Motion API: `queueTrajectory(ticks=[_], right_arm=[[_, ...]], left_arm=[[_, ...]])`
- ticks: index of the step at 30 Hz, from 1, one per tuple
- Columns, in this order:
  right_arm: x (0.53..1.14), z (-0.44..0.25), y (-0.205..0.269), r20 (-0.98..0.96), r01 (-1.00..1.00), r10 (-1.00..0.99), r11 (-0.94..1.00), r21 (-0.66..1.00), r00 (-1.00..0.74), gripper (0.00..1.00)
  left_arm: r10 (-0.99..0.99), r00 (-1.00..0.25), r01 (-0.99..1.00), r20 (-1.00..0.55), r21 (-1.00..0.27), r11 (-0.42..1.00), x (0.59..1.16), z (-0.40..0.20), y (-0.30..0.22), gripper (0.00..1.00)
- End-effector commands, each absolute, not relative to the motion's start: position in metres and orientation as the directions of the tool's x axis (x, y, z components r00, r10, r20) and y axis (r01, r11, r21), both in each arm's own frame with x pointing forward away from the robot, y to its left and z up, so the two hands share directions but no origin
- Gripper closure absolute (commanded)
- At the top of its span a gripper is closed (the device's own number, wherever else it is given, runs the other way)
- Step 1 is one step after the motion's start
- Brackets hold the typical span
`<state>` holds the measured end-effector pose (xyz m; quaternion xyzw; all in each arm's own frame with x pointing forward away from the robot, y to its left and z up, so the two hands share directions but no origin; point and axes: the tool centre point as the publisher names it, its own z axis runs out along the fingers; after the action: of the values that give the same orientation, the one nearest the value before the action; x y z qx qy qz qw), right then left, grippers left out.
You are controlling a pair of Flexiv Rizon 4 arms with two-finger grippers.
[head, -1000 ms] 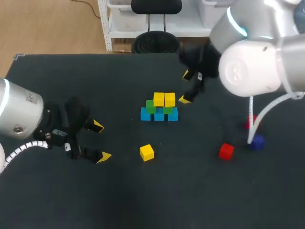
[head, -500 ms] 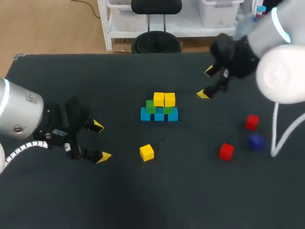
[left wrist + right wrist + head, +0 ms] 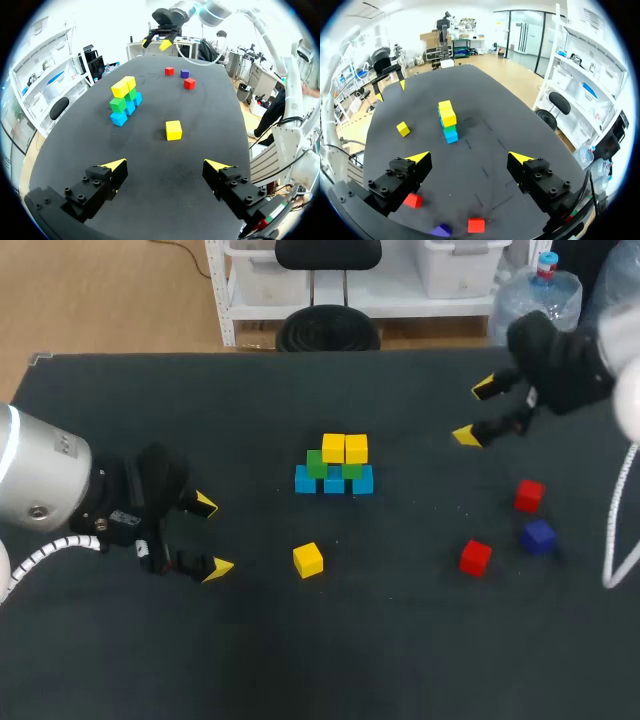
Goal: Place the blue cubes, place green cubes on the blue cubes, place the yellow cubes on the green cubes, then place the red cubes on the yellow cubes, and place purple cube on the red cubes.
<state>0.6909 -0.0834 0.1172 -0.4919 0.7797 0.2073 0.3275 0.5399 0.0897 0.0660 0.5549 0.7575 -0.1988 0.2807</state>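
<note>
Head view shows the stack with one yellow cube loose at its 6 o'clock (yellow layer unfinished, we think). Our left gripper and right gripper are both released and empty. We judge the left one should fetch that cube next.

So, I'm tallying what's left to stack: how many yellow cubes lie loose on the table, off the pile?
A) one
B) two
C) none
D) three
A: only one yellow cube lies alone on the table; the other two yellow cubes sit on the green cubes.
</note>
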Motion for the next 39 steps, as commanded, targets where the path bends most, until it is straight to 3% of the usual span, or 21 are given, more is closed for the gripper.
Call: queueTrajectory(ticks=[1, 13, 28, 39], right_arm=[[0.679, 0.124, -0.096, -0.744, -0.913, -0.614, 0.408, -0.015, -0.263, 0.00], [0.668, 0.137, -0.128, -0.745, -0.918, -0.636, 0.387, -0.086, -0.199, 0.00], [0.668, 0.138, -0.130, -0.743, -0.917, -0.638, 0.389, -0.087, -0.200, 0.00], [0.668, 0.138, -0.130, -0.743, -0.917, -0.638, 0.389, -0.087, -0.200, 0.00]], left_arm=[[0.724, -0.222, 0.953, -0.653, 0.011, 0.303, 0.539, 0.065, 0.092, 0.00], [0.724, -0.222, 0.953, -0.653, 0.011, 0.303, 0.539, 0.065, 0.092, 0.00], [0.724, -0.222, 0.953, -0.653, 0.011, 0.303, 0.539, 0.065, 0.092, 0.00], [0.720, -0.265, 0.902, -0.641, 0.099, 0.420, 0.524, 0.066, 0.097, 0.00]])
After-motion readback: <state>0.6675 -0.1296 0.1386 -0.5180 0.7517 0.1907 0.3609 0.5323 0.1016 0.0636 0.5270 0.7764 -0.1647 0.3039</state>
